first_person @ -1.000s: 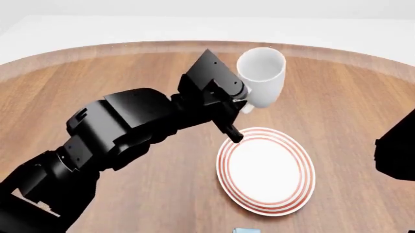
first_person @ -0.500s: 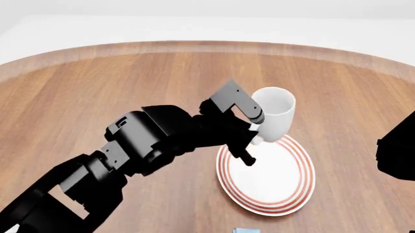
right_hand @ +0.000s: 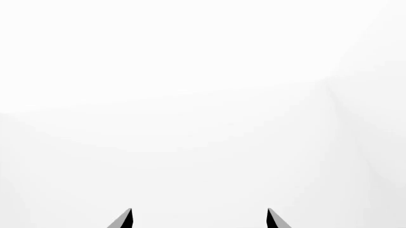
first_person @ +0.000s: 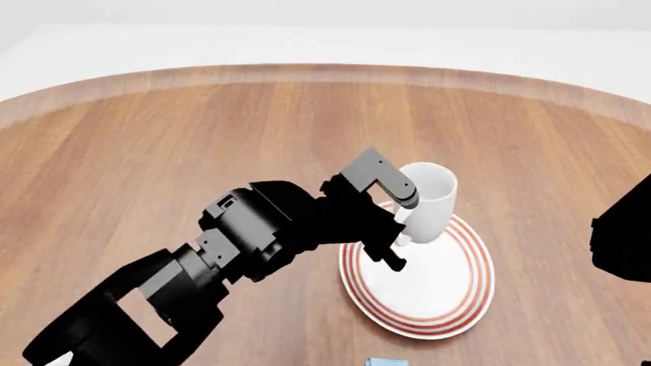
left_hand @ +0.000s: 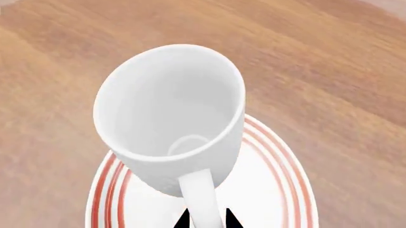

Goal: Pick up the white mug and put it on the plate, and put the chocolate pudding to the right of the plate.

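Observation:
The white mug [first_person: 429, 200] hangs tilted over the far rim of the plate [first_person: 447, 301], a round white plate with red rings. My left gripper [first_person: 399, 230] is shut on the mug's loop handle. In the left wrist view the handle [left_hand: 199, 197] runs between the two dark fingertips of the left gripper [left_hand: 204, 221], the mug [left_hand: 171, 104] mouth faces the camera, and the plate [left_hand: 273, 190] lies under it. Whether the mug touches the plate I cannot tell. Only a light blue sliver of the chocolate pudding [first_person: 386, 362] shows, at the near edge. My right gripper [right_hand: 199, 218] is open on blank white.
The round wooden table [first_person: 203, 130] spreads around the plate, its far edge curving across the back. A black part of my right arm [first_person: 623, 240] stands at the right edge of the head view, level with the plate.
My left arm has carried the mug down and nearer, from above the table beyond the plate to just over the plate's far rim. The plate has not moved.

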Available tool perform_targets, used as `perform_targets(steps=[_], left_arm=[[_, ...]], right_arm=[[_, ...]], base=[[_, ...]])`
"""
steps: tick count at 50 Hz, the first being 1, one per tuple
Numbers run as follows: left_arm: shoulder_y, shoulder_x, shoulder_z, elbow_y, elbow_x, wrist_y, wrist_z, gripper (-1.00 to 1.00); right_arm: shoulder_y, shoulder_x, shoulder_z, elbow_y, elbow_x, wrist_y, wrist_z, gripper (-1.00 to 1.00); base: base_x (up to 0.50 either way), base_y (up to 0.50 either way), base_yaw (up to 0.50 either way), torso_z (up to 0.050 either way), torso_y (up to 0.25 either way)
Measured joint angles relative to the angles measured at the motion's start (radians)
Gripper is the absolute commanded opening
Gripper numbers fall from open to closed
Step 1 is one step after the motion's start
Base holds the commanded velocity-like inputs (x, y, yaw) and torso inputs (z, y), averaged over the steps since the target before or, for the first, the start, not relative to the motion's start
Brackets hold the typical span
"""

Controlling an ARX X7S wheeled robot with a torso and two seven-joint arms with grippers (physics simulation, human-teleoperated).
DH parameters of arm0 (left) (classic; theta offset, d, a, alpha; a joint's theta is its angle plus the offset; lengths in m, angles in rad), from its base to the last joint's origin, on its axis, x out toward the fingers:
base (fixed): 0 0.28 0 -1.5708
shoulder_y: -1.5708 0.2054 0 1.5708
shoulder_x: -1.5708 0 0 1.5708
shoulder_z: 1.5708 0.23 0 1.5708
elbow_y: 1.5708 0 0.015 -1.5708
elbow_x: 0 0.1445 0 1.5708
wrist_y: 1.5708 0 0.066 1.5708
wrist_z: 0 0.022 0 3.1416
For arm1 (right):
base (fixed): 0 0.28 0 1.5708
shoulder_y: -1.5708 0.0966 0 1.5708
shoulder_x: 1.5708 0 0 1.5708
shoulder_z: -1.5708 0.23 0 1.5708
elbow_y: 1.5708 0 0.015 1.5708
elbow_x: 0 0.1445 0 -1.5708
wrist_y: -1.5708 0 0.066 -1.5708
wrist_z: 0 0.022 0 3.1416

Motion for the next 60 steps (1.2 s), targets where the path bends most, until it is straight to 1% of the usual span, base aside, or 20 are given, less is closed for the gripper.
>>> perform_targets(steps=[4, 8, 20, 26, 32, 40, 41, 60], left_arm=[[-0.002, 0.013, 0.031, -0.044, -0.025, 0.024, 0.001, -1.00], [-0.012, 0.021, 0.087, -0.087, -0.078, 0.056, -0.004, -1.00], [-0.052, 0.034, 0.315, -0.187, -0.290, 0.171, -0.030, -1.00], [-0.068, 0.036, 0.407, -0.213, -0.374, 0.219, -0.046, -1.00], [-0.075, 0.038, 0.466, -0.228, -0.424, 0.253, -0.059, -1.00], [-0.069, 0.039, 0.508, -0.240, -0.452, 0.282, -0.070, -1.00], [-0.068, 0.039, 0.510, -0.240, -0.454, 0.285, -0.071, 1.00], [-0.042, 0.040, 0.527, -0.249, -0.451, 0.305, -0.091, 1.00]], right_arm=[[0.000, 0.001, 0.001, 0.002, 0.001, -0.001, 0.001, 1.00], [-0.001, 0.001, 0.001, 0.005, 0.002, -0.003, 0.001, 1.00], [-0.004, 0.002, 0.000, 0.011, 0.003, -0.011, 0.001, 1.00], [-0.006, 0.003, -0.001, 0.014, 0.003, -0.013, 0.001, 1.00], [-0.007, 0.003, -0.003, 0.016, 0.003, -0.016, 0.001, 1.00], [-0.008, 0.004, -0.006, 0.018, 0.003, -0.019, 0.001, 1.00], [-0.008, 0.004, -0.006, 0.019, 0.003, -0.019, 0.001, 1.00], [-0.009, 0.006, -0.011, 0.023, 0.001, -0.023, 0.004, 1.00]], base=[[0.00, 0.00, 0.00, 0.000, 0.000], [0.00, 0.00, 0.00, 0.000, 0.000], [0.00, 0.00, 0.00, 0.000, 0.000], [0.00, 0.00, 0.00, 0.000, 0.000], [0.00, 0.00, 0.00, 0.000, 0.000], [0.00, 0.00, 0.00, 0.000, 0.000], [0.00, 0.00, 0.00, 0.000, 0.000], [0.00, 0.00, 0.00, 0.000, 0.000]])
